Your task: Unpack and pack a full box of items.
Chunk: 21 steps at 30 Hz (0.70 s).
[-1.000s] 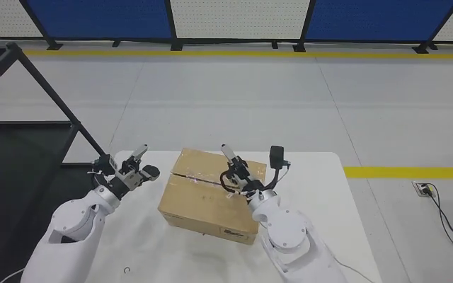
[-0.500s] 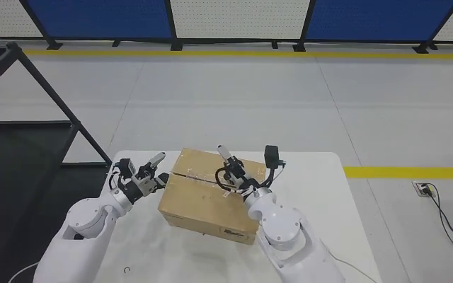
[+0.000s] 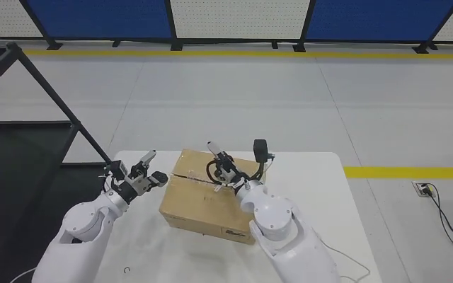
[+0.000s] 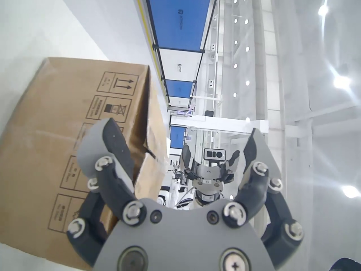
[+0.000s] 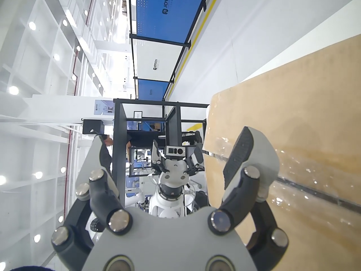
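Note:
A shut brown cardboard box (image 3: 205, 205) with a taped top seam stands in the middle of the white table (image 3: 318, 198). My left gripper (image 3: 154, 167) hovers open just off the box's left end, and in the left wrist view one of its fingers (image 4: 112, 139) overlaps the printed side of the box (image 4: 50, 131). Over the top, near the seam, my right gripper (image 3: 221, 161) is open with nothing between its fingers. In the right wrist view, one pad (image 5: 239, 153) lies just above the box top (image 5: 304, 108). The two grippers face each other across the box's left end.
A black metal rack (image 3: 39, 127) stands off the table's left side. A small dark ring (image 3: 126, 269) lies near the table's front left edge. Bare table surface shows to the right of the box and in front of it.
My right gripper has slid left across the box top toward its left end. The left gripper came closer to the box's left end, then eased back slightly. The box has not moved.

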### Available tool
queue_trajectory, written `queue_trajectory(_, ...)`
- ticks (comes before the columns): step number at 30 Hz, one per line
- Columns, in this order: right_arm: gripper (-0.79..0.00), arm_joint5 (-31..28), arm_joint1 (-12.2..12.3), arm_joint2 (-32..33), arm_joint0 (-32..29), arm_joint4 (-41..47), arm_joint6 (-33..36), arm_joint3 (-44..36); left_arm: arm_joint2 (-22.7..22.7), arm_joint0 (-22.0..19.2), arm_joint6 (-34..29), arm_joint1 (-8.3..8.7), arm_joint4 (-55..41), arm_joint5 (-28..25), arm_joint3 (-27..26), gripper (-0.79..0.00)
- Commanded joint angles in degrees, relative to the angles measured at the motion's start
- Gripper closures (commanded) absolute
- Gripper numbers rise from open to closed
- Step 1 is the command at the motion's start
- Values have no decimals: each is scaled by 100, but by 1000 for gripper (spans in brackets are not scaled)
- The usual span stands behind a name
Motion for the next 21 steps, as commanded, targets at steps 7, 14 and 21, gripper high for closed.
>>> queue_trajectory(7,-785,80,-61,-118,179,90,293,228,286,-205,-174,-77,72,38,219,-785)
queue_trajectory(14,0,210,-195,-344,558,323,372,731,208,-142,-303,-85,-64,-99,199,-785)
queue_trajectory(21,0,206,-346,-625,858,444,366,1210,-25,26,97,-99,-368,-347,103,-785)
